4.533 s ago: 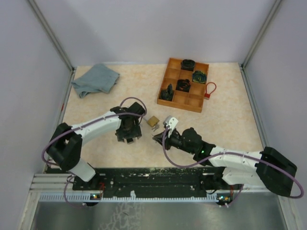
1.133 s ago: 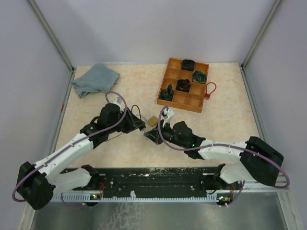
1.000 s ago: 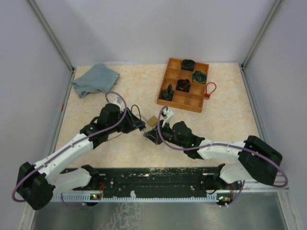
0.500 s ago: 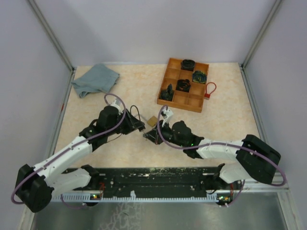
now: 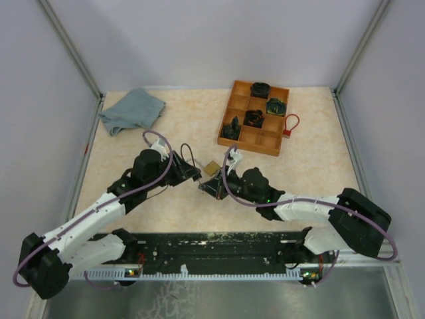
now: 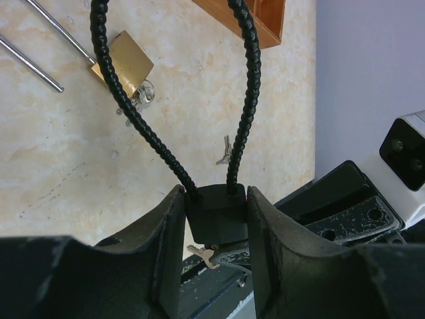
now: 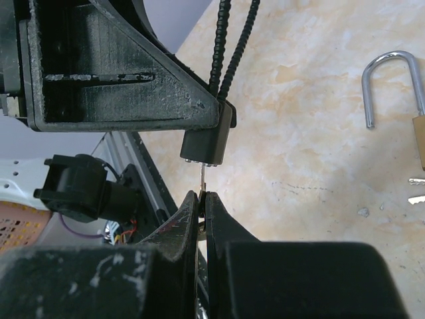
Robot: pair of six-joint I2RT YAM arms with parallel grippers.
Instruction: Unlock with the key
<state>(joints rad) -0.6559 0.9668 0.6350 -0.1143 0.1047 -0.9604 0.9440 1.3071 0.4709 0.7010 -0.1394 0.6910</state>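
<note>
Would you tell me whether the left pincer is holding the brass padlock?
No, the left pincer clamps the black cable lock, while the brass padlock lies on the table.

matt cable lock (image 6: 216, 216), shiny brass padlock (image 6: 126, 63)

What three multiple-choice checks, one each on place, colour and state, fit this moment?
1. Where on the beige marbled tabletop is the crumpled blue-grey cloth? A far left; B near right; C middle.
2. The loose silver-shackled metal padlock has a body that is: A red; B brass; C green.
3. The right jaws are: A wide open; B shut on the small metal key; C shut, empty.
A: top view shows it there. B: left wrist view shows brass. B: key pinched between them.
</note>
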